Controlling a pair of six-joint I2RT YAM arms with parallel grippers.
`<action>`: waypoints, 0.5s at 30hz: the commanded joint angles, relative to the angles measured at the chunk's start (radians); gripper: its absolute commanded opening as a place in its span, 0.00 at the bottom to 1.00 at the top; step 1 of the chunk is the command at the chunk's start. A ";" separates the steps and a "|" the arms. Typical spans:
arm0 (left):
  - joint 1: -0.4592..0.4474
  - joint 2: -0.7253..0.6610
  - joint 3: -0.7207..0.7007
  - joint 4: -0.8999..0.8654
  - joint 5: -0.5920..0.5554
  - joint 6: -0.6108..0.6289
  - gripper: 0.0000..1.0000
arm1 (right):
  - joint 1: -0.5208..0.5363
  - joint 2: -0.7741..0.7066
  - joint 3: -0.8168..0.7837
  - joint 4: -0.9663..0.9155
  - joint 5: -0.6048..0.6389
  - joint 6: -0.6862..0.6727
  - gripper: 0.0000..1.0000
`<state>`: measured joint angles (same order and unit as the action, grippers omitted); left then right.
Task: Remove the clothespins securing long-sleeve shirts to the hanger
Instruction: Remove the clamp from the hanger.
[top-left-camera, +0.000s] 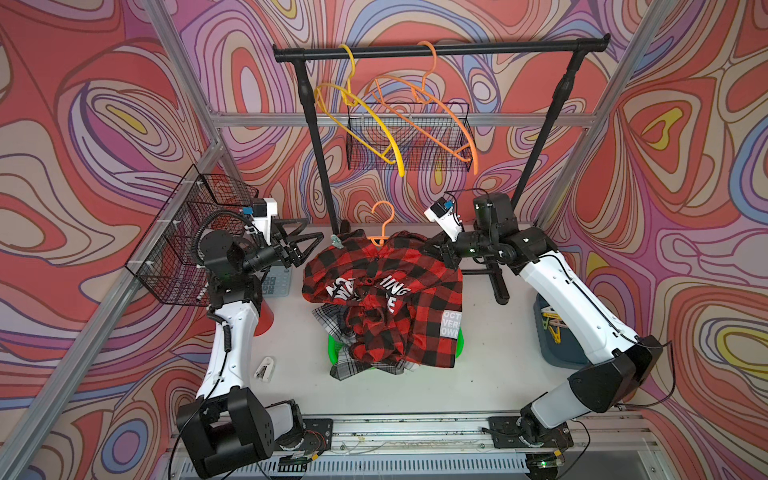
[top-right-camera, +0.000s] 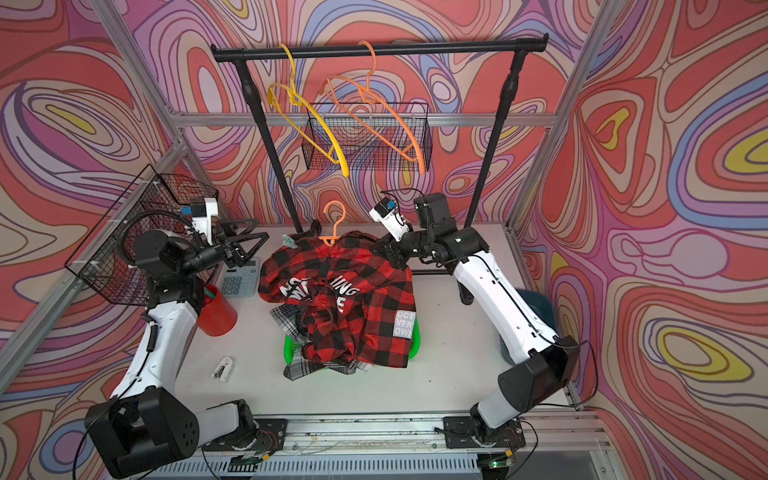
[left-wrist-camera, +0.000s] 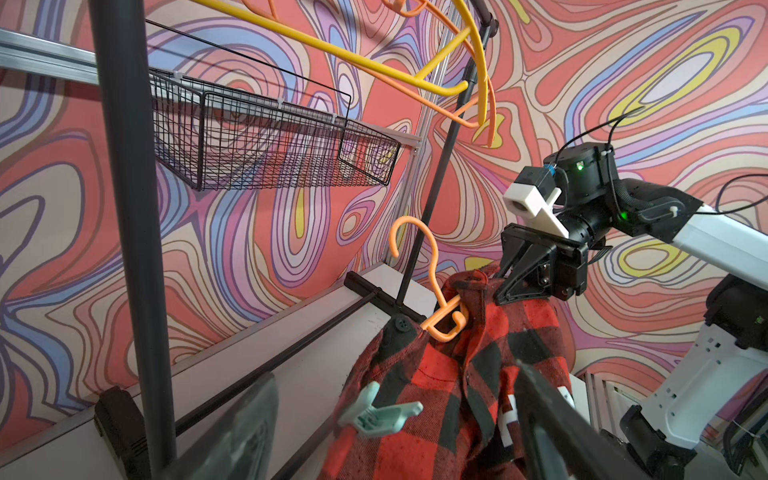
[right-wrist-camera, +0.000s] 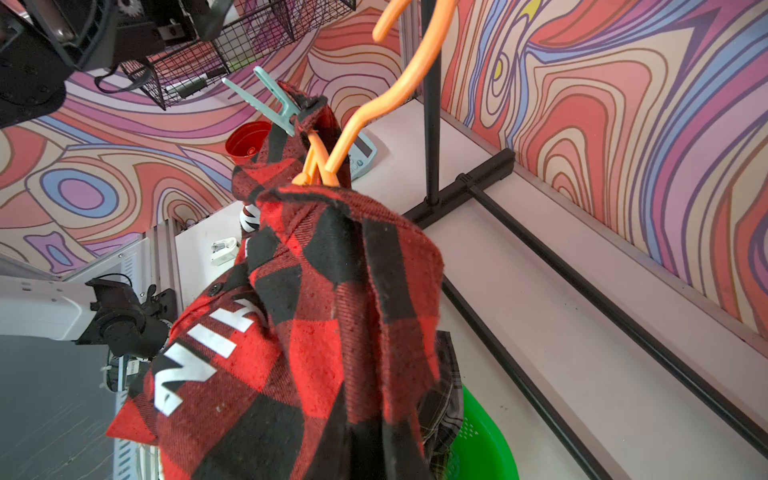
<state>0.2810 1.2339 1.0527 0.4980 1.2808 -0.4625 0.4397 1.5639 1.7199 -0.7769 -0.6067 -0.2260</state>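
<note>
A red-black check long-sleeve shirt (top-left-camera: 386, 303) with white lettering hangs on an orange hanger (top-left-camera: 383, 224) over a green basket (top-left-camera: 332, 351). A grey plaid shirt (top-left-camera: 330, 318) lies under it. One pale teal clothespin (top-left-camera: 337, 241) (left-wrist-camera: 380, 415) (right-wrist-camera: 270, 99) clips the shirt's shoulder on the left side. My left gripper (top-left-camera: 313, 230) (left-wrist-camera: 395, 374) stands open just short of that clothespin, its fingers either side and apart from it. My right gripper (top-left-camera: 432, 246) is shut on the shirt's opposite shoulder and holds it up; its fingertips are buried in cloth.
A black garment rack (top-left-camera: 440, 49) carries a bare yellow hanger (top-left-camera: 357, 124) and a bare orange hanger (top-left-camera: 432, 112). Wire baskets sit at the back (top-left-camera: 409, 137) and left (top-left-camera: 187, 241). A calculator (top-left-camera: 276, 282), red cup (top-right-camera: 216, 309), white stapler (top-left-camera: 264, 368) and blue bin of clothespins (top-left-camera: 552, 328) are on the table.
</note>
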 joint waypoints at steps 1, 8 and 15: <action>0.003 -0.017 -0.008 0.040 0.058 0.076 0.82 | -0.001 -0.019 0.017 0.031 -0.069 0.009 0.00; 0.003 -0.005 -0.046 0.090 0.085 0.126 0.75 | -0.001 -0.004 0.043 0.031 -0.097 0.006 0.00; -0.016 -0.001 -0.072 0.009 0.082 0.228 0.73 | -0.001 0.021 0.080 0.027 -0.129 0.003 0.00</action>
<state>0.2752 1.2339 0.9867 0.5182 1.3396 -0.3088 0.4397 1.5742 1.7622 -0.7773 -0.6865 -0.2241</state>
